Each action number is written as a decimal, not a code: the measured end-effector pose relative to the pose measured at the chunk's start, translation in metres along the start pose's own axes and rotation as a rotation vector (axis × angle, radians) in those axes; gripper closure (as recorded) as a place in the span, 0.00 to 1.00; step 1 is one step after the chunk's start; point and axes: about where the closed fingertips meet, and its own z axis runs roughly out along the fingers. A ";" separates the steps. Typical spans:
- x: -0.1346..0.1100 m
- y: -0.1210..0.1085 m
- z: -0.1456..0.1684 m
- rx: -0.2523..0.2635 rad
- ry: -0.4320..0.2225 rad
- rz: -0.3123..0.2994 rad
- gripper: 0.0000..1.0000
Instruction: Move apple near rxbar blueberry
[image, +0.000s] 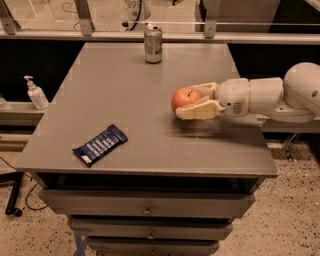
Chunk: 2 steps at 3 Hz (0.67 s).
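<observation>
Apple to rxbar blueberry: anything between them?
Nothing; camera view shows bare tabletop between the apple, held by the gripper right of centre, and the rxbar blueberry.

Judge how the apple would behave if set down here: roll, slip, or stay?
The apple is round, so it would probably roll a little on the flat table if released carelessly. It looks rigid: the gripper, closed on it right of the table's middle, likely won't dent it, though its smooth skin might slip.
</observation>
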 end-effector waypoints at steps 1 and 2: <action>-0.009 0.034 0.059 -0.123 -0.006 -0.039 1.00; -0.020 0.053 0.101 -0.195 -0.031 -0.083 1.00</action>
